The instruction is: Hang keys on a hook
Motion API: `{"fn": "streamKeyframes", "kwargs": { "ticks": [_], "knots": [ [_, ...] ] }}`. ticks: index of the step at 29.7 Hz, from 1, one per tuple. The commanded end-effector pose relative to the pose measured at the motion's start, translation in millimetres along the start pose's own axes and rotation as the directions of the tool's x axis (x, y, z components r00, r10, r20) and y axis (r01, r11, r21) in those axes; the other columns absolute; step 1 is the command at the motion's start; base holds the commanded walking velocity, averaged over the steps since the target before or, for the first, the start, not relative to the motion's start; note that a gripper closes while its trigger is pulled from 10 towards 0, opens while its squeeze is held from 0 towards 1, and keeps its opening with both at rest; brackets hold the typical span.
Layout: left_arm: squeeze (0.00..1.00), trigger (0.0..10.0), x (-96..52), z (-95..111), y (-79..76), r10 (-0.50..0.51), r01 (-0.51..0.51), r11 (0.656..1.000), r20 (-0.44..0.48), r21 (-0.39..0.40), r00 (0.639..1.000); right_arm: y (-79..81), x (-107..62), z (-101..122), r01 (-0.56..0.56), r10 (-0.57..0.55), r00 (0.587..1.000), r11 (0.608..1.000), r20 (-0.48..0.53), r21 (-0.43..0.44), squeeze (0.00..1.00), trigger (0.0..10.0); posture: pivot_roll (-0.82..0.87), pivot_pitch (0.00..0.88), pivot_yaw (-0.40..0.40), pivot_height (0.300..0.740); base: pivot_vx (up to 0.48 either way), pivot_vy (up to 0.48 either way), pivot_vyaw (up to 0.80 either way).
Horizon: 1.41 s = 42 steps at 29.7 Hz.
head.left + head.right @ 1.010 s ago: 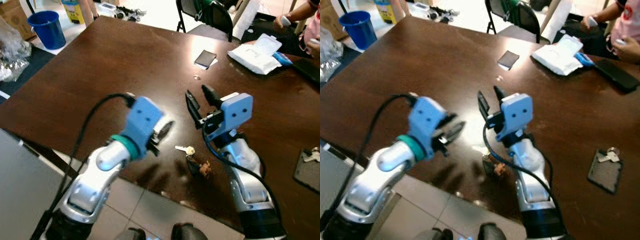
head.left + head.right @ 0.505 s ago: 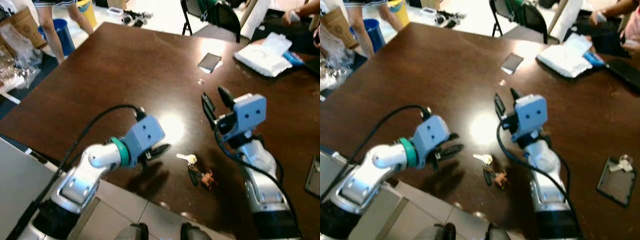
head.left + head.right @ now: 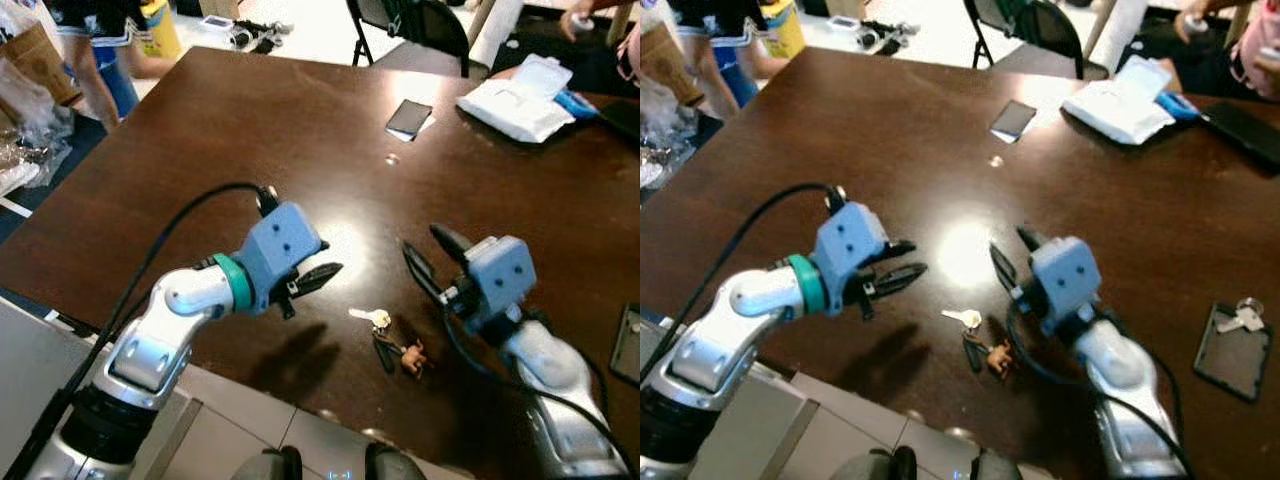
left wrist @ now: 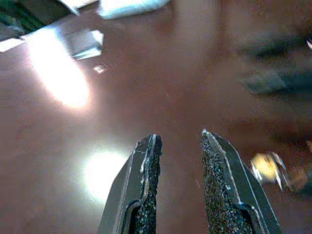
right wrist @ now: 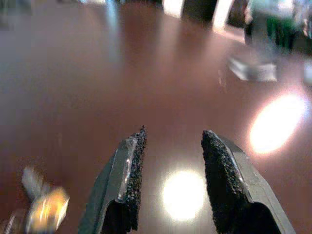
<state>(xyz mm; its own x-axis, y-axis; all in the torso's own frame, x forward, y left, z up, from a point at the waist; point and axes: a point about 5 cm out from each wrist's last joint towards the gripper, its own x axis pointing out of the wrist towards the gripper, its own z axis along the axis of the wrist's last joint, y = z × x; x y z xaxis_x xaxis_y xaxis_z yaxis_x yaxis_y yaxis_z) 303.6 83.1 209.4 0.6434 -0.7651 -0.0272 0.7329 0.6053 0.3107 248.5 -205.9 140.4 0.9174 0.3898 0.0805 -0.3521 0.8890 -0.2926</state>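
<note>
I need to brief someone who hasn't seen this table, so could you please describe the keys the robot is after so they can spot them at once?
On the dark brown table, look at the near edge, between the left gripper and the right gripper. The keys lie flat there: a pale key joined to a dark strap and a small brown charm. Another key lies far right on a dark pad.

Dark wood table (image 3: 200, 150), pale tile floor (image 3: 240, 425), black chair (image 3: 420, 25)

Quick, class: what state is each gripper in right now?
Left gripper: open, holding nothing.
Right gripper: open, holding nothing.
</note>
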Motion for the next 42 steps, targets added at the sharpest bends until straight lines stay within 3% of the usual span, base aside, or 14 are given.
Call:
{"fn": "streamKeyframes", "kwargs": {
  "ticks": [1,5,6,7,10,11,15,20,24,30,32,34,39,42],
  "knots": [
    [0.0,10.0,-1.0,0.2,2.4,0.019,-0.019,1.0,-0.008,-0.023,1.0,4.5,-3.5,-1.7,-0.005,0.006,1.0,0.999,-0.01,0.041,0.0,10.0,-0.1,0.152,0.191,0.74,0.0,0.0,0.0],
    [0.0,10.0,0.9,1.0,3.6,0.04,-0.04,0.999,-0.014,-0.031,0.999,10.7,-7.3,-3.2,-0.005,0.007,1.0,0.998,-0.019,0.065,0.0,10.0,-0.1,0.152,0.191,0.74,0.0,0.0,0.0],
    [0.0,10.0,1.7,0.6,3.1,0.056,-0.057,0.997,-0.022,-0.048,0.998,27.4,-3.6,0.3,-0.049,0.049,0.999,0.994,-0.001,0.095,0.0,10.0,-0.12,0.154,0.189,0.74,0.0,0.0,0.0],
    [0.0,10.0,-1.2,-2.2,-4.7,0.022,-0.025,0.997,-0.032,-0.075,0.999,46.8,1.5,4.2,-0.114,0.112,0.993,0.987,0.02,0.113,0.0,10.0,-0.12,0.154,0.18,0.74,0.0,0.0,0.0],
    [0.0,10.0,-6.5,-7.7,-17.7,-0.043,0.038,0.994,-0.049,-0.101,0.998,59.7,3.7,6.0,-0.164,0.161,0.986,0.979,0.03,0.118,0.0,10.0,-0.11,0.153,0.175,0.74,0.0,0.0,0.0],
    [0.0,10.0,-12.9,-13.8,-31.8,-0.116,0.107,0.987,-0.073,-0.119,0.991,64.3,2.8,6.1,-0.191,0.189,0.982,0.974,0.028,0.119,0.0,10.0,-0.11,0.152,0.172,0.74,0.0,0.0,0.0],
    [0.0,10.0,-21.1,-29.1,-52.9,-0.197,0.177,0.974,-0.145,-0.139,0.97,54.7,-4.2,1.9,-0.182,0.184,0.983,0.978,-0.007,0.101,0.0,10.0,-0.11,0.15,0.17,0.74,0.0,0.0,0.0],
    [0.0,10.0,-18.9,-43.2,-50.4,-0.179,0.153,0.98,-0.225,-0.13,0.958,36.9,-5.0,0.4,-0.117,0.119,0.993,0.991,-0.025,0.07,0.0,10.0,-0.11,0.144,0.171,0.74,0.0,0.0,0.0],
    [0.0,10.0,-18.4,-40.2,-45.2,-0.185,0.16,0.979,-0.22,-0.127,0.958,28.9,-2.7,2.0,-0.092,0.094,0.995,0.994,-0.024,0.059,0.0,10.0,-0.11,0.141,0.17,0.74,0.0,0.0,0.0],
    [0.0,10.0,-19.2,-32.5,-43.9,-0.211,0.187,0.974,-0.203,-0.13,0.956,11.5,-16.4,-5.3,-0.075,0.075,0.992,0.997,-0.097,0.005,0.0,10.0,-0.11,0.143,0.166,0.74,0.0,0.0,0.0],
    [0.0,10.0,-20.3,-30.6,-48.1,-0.223,0.199,0.971,-0.199,-0.136,0.954,2.1,-15.3,-15.8,-0.103,0.096,0.979,0.994,-0.179,-0.032,0.0,10.0,-0.1,0.143,0.167,0.74,0.0,0.0,0.0],
    [0.0,10.0,-20.6,-29.7,-49.6,-0.227,0.202,0.97,-0.198,-0.137,0.954,1.8,-10.9,-16.5,-0.136,0.125,0.973,0.99,-0.194,-0.042,0.0,10.0,-0.1,0.144,0.167,0.74,0.0,0.0,0.0],
    [0.0,10.0,-20.2,-26.4,-51.3,-0.23,0.207,0.969,-0.189,-0.136,0.955,11.9,2.8,0.1,-0.354,0.343,0.925,0.934,-0.164,-0.043,0.0,10.0,-0.09,0.153,0.154,0.74,0.0,0.0,0.0],
    [0.0,10.0,-20.3,-26.0,-51.5,-0.232,0.208,0.968,-0.189,-0.137,0.954,13.0,2.3,1.8,-0.385,0.374,0.913,0.922,-0.164,-0.041,0.0,10.0,-0.09,0.153,0.154,0.74,0.0,0.0,0.0]
  ]
}}
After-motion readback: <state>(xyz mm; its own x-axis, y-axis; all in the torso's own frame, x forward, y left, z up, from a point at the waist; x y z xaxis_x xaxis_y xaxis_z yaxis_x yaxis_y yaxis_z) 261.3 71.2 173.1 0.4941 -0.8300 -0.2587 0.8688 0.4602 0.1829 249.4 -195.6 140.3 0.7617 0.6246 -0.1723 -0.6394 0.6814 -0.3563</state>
